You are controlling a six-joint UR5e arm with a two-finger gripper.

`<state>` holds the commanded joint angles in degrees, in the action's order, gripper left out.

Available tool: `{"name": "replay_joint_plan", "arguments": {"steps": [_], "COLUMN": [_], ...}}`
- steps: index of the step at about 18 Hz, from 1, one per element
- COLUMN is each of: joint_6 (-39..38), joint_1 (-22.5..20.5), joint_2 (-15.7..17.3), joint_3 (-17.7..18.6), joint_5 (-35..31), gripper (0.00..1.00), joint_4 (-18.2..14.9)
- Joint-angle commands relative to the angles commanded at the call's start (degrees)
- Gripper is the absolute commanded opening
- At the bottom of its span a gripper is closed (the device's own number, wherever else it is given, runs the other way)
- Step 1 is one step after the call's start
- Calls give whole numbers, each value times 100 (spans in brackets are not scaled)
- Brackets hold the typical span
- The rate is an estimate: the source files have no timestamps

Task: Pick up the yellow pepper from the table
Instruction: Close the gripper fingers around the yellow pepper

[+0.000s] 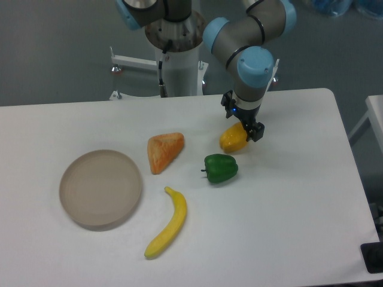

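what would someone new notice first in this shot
The gripper reaching down onto the yellow pepper at the back right of the table draws the eye first. Next come the green pepper just in front of it, and the big round tan plate at the left.

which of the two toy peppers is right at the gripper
The glossy yellow-orange toy pepper, lying at the black two-finger gripper. The green toy pepper sits nearer the camera, almost touching the yellow one.
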<state>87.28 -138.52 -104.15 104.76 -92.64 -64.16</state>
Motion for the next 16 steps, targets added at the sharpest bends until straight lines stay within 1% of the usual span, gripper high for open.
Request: {"name": "replay_joint_plan", "arguments": {"steps": [4,5,7,12,14,16], "joint_6": [-96,-158,-202,-202,-202,-202], "joint_1": [9,78,132,149,158,158], "joint_2": [-44,-61,-88,-141,-184,-246], "joint_3": [9,9,44,237,290,325], "joint_5": [17,44,44,44,35,35], "gripper": [100,100,100,100,100,100], "joint_4": [9,17,201,500,676,747]}}
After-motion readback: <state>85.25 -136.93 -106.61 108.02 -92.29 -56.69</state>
